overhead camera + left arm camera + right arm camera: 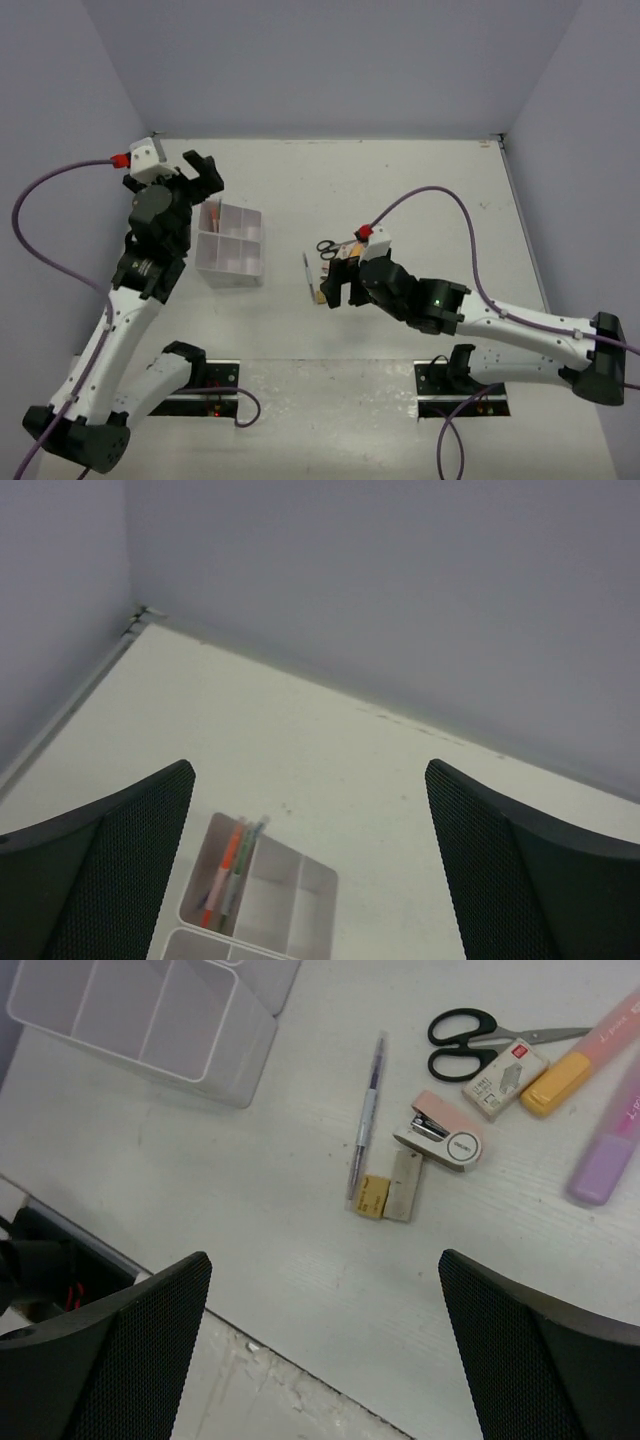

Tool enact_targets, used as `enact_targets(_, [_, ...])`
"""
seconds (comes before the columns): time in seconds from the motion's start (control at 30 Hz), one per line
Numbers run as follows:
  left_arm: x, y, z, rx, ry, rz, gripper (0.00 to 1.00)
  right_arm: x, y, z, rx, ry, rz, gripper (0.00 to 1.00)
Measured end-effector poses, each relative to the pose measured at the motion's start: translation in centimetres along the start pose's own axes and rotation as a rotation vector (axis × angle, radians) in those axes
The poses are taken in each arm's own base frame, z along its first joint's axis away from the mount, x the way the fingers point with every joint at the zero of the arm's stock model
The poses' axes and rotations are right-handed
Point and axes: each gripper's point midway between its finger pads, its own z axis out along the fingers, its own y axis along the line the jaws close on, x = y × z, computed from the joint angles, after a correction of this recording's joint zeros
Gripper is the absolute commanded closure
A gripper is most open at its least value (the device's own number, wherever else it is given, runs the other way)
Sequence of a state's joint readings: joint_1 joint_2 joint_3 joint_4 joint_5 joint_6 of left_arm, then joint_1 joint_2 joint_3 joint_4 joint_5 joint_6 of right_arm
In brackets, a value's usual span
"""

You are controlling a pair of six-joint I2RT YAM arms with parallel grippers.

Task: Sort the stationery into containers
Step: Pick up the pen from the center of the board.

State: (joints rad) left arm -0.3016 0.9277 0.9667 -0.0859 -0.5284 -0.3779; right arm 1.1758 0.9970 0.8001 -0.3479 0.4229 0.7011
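Top external: left gripper (172, 178) hangs at the far-left corner of the clear organiser box (232, 248), while right gripper (338, 285) hides part of the loose stationery beside the scissors (327, 248). Left wrist: jaws wide, empty; the box is cropped, with orange and green pens (230, 875) in one compartment. Right wrist: jaws wide, empty; print on the pink stapler (440, 1136), staple box (505, 1068) and edge-cropped highlighters (575, 1055) is unreadable.

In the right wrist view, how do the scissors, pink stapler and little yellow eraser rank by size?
Largest: scissors.
Then: pink stapler.
Smallest: yellow eraser.
All lie flat at a similar distance, so the order seems safe.
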Motion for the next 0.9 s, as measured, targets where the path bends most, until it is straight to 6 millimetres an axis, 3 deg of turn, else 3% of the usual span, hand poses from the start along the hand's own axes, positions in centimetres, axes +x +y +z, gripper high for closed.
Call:
enact_targets(0.07, [-1.0,-0.7,-2.5,0.097,0.014,-0.016,0.00,-0.1,0.0,1.3,0.053,0.040,0.015,0.15])
enact_targets(0.17, [0.0,-0.1,-5.9,0.175,0.063,-0.005,0.00,-0.3,0.3,2.8,0.107,0.090,0.038,0.36])
enact_targets(0.3, [3.9,2.7,-9.3,0.184,0.137,0.026,0.00,-1.0,0.7,5.6,0.189,0.157,0.059,0.48])
enact_targets(0.4, [5.3,4.3,-11.1,0.175,0.146,0.030,0.00,-0.8,0.7,7.9,0.236,0.196,0.058,0.52])
enact_targets(0.5, [5.8,5.2,-12.1,0.181,0.117,0.016,0.00,0.4,0.3,9.8,0.311,0.273,0.024,0.55])
enact_targets(0.63, [5.0,5.8,-13.3,0.195,0.056,-0.013,0.00,1.7,0.2,13.2,0.360,0.337,0.007,0.55])
enact_targets(0.9, [5.0,5.6,-13.3,0.205,0.058,-0.014,0.00,4.4,-1.8,16.4,0.418,0.470,-0.008,0.59])
